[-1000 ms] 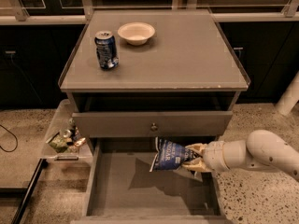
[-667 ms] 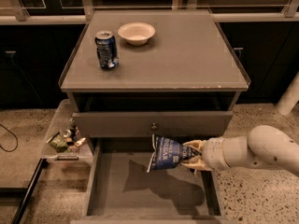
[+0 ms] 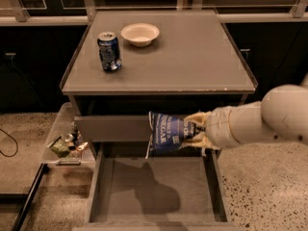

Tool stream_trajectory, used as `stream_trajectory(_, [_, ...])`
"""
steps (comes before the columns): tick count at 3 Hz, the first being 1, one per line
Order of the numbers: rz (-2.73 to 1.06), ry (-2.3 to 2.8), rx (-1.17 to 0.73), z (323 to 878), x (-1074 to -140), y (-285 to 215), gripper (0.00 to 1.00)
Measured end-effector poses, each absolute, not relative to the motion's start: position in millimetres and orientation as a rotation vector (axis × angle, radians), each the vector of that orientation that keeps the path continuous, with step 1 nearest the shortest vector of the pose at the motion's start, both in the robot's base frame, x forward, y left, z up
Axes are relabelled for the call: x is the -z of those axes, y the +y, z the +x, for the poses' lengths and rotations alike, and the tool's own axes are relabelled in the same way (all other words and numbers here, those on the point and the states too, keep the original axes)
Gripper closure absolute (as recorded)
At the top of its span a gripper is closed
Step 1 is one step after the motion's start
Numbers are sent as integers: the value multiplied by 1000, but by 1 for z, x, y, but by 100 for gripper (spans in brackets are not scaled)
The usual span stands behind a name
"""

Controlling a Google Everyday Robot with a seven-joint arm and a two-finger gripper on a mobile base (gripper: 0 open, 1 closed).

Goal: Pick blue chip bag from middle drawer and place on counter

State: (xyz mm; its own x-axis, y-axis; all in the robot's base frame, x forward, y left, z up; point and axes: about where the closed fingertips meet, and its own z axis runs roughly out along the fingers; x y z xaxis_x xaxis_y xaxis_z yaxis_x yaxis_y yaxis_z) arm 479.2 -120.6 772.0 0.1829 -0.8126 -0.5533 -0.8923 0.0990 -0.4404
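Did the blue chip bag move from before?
Yes. The blue chip bag, held by the gripper at its right side, has gone up: it was low over the middle drawer, now it's nearer the counter edge.

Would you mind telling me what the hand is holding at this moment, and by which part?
The hand grips the blue chip bag by the end nearest the arm, above the open middle drawer.

One gripper (image 3: 195,131) above the middle drawer (image 3: 192,196); one blue chip bag (image 3: 166,134); one soda can (image 3: 109,52); one bowl (image 3: 139,34).
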Motion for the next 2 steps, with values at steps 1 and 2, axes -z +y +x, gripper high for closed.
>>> stream_trajectory(1, [-1727,1595,-57,496,-830,-117,100])
stream_trajectory(2, [-1658,1564,-16,523,-884,-137,100])
